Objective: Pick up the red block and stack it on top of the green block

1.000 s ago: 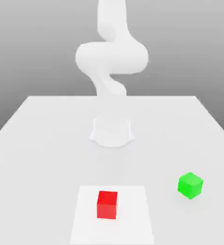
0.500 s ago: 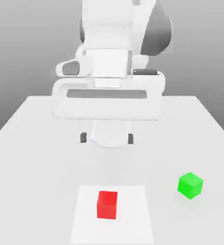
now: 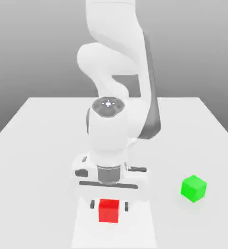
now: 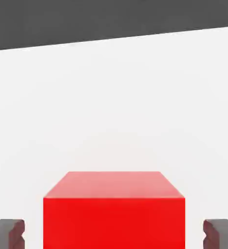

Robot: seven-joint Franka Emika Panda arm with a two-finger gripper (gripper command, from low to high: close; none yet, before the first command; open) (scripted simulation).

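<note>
The white worktop (image 3: 33,146) spreads wide and bare under a grey backdrop, its far edge running level behind the arm (image 3: 117,73) and its side edges fanning out toward the near corners. The arm bends down over the middle of the worktop, its wrist low above the near edge, and its bulk hides the strip behind the red block. A paler square patch (image 3: 145,228) lies on the worktop at the near edge. The end effector (image 3: 109,205) hangs over that patch with a dark finger (image 3: 92,204) at each side of the red block (image 3: 108,211); in the hand view the fingers (image 4: 9,232) stand spread, each with a clear gap of white between it and the red block's (image 4: 114,214) side faces, so nothing is pinched. The red block sits flat on the patch, near the middle of the near edge. The green block (image 3: 193,188) rests well apart, toward the exterior view's right side edge, turned a little corner-on, with open worktop all round it and between the two blocks.
</note>
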